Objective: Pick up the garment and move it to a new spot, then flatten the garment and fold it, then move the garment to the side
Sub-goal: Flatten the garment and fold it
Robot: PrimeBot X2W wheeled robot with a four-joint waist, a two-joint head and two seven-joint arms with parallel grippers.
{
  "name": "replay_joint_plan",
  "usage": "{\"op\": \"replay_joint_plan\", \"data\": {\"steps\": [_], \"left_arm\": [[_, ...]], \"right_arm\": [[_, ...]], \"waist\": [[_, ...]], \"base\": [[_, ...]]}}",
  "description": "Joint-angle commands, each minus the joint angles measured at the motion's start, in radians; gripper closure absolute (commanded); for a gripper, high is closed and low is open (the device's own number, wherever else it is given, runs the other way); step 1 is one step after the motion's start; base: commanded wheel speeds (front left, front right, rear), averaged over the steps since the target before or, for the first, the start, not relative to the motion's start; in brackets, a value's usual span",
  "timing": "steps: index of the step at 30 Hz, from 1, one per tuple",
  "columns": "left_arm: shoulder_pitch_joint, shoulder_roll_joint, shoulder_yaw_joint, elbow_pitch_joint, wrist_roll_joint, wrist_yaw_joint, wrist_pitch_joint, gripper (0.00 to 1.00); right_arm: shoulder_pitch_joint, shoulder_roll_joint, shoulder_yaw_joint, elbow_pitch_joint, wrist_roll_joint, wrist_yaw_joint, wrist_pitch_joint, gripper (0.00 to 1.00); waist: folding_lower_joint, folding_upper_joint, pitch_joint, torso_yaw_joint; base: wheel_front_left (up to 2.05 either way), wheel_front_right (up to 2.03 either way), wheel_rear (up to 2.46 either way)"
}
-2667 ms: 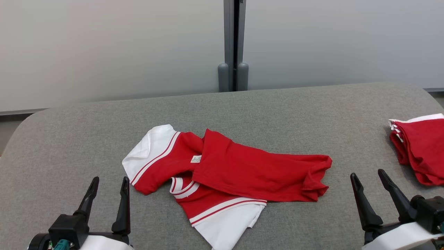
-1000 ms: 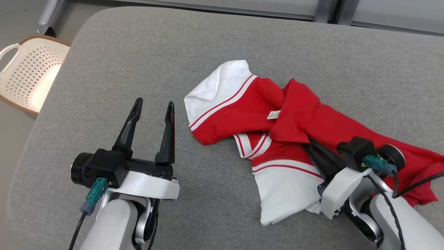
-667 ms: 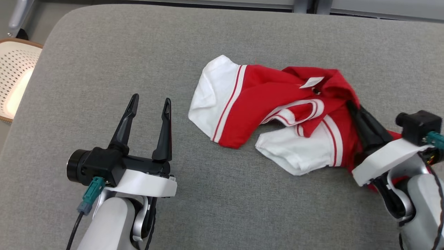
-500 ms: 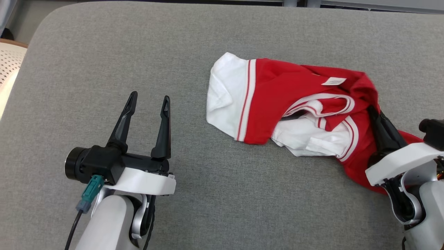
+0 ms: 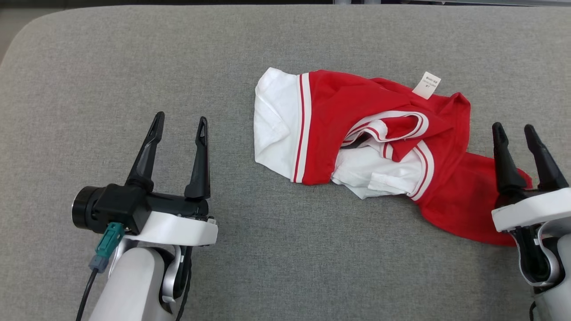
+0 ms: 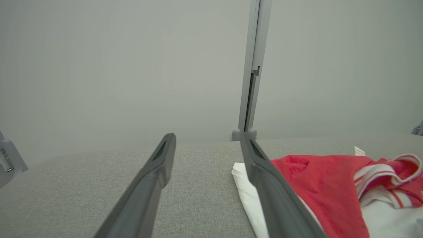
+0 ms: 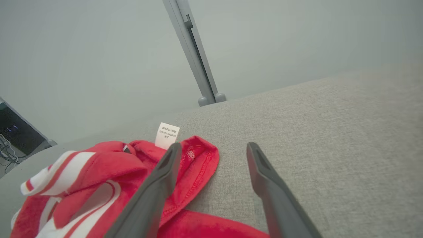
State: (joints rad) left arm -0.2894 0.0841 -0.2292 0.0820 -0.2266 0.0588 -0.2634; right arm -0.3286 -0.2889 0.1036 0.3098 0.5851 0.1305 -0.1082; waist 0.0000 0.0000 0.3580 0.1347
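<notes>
We see red-white garment (image 5: 357, 107) crumpled on worktop (image 5: 134, 53), tag (image 5: 427, 84) print unreadable — left claw (image 5: 180, 118), right claw (image 5: 514, 130) spread apart, empty

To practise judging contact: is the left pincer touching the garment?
Apart. The head view shows bare grey surface between the left pincer and the garment.

Garment (image 5: 339, 102) is soft matt cloth (label (image 5: 426, 84) smoother), table (image 5: 134, 67) coarse matt weave.
</notes>
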Motion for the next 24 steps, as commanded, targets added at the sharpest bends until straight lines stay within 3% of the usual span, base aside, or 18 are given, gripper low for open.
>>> {"op": "replay_joint_plan", "data": {"steps": [1, 9, 24], "left_arm": [[0.004, 0.005, 0.009, -0.005, 0.009, 0.003, -0.001, 0.00], [0.058, 0.015, 0.037, -0.008, 0.020, 0.013, -0.001, 0.00], [0.230, 0.063, 0.056, -0.022, 0.007, 0.035, 0.030, 0.00]], "right_arm": [[-0.005, -0.018, 0.004, -0.026, -0.020, 0.000, -0.024, 0.00], [0.057, -0.062, 0.021, -0.174, -0.147, 0.000, -0.039, 0.00], [0.332, 0.035, -0.009, -0.378, -0.249, 0.000, 0.077, 0.00]], "waist": [[0.0000, 0.0000, -0.009, -0.009], [0.0000, 0.0000, -0.077, -0.050], [0.0000, 0.0000, -0.227, -0.119]], "base": [[0.00, 0.00, 0.00], [0.00, 0.00, 0.00], [0.00, 0.00, 0.00]]}}
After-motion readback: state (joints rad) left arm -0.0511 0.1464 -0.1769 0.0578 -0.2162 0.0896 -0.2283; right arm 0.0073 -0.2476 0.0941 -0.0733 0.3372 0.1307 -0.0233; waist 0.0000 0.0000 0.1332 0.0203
